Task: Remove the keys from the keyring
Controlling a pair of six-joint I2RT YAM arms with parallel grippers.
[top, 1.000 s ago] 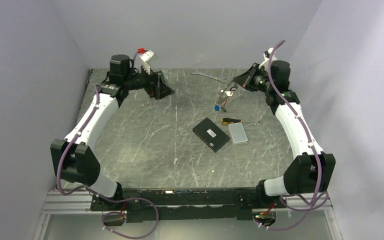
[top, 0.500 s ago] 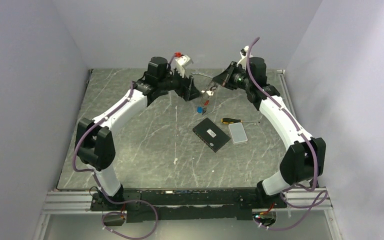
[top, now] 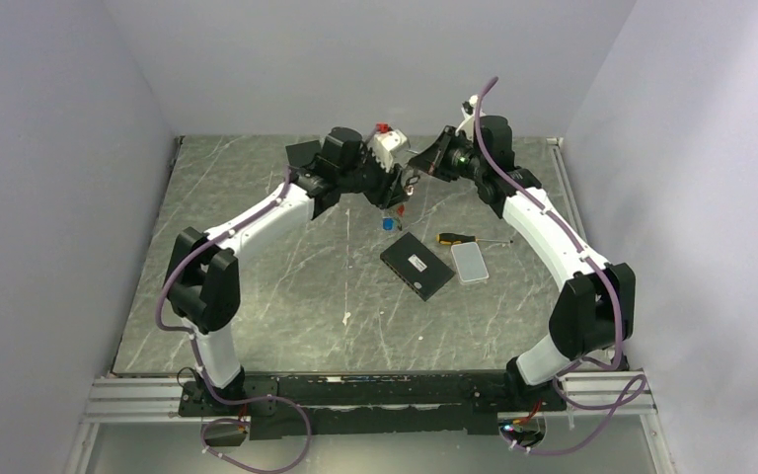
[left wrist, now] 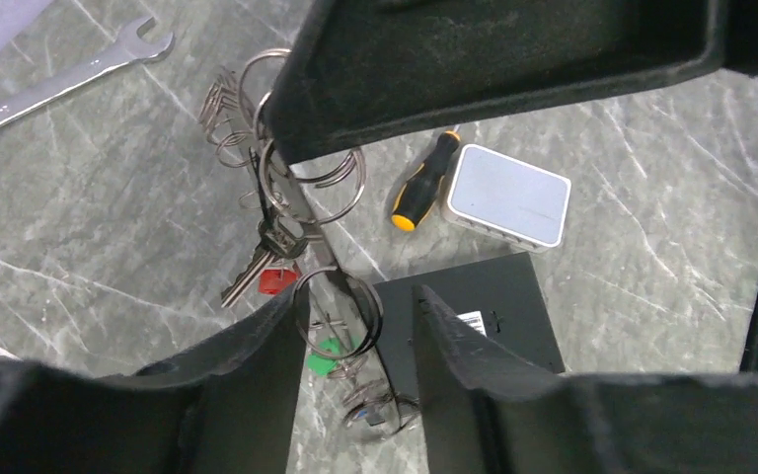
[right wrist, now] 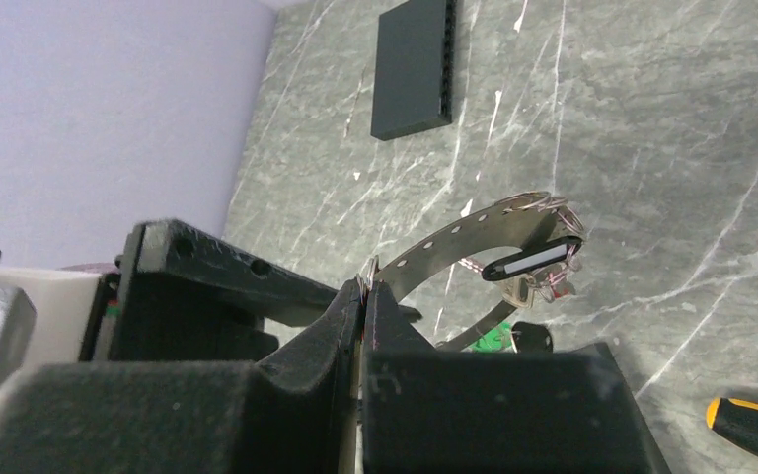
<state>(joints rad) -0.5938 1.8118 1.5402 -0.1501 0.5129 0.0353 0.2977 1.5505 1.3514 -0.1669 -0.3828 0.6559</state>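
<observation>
Above table rear | left tool arrived, apart around keyring | right tool clamps keyring

Table top: grey-green stone-look slab with pale veins, smooth, low sheen. Keyring: thin bright metal, perforated band, reflective. Keys: dull silver metal blades; red and green heads look like smooth plastic. Wrench: polished silver metal. Screwdriver: handle of black and yellow plastic, glossy. Flat box: matt black, with a white paper-like label. Pale box: smooth plastic, soft sheen. Right gripper fingers: matt black, finely grainy.
</observation>
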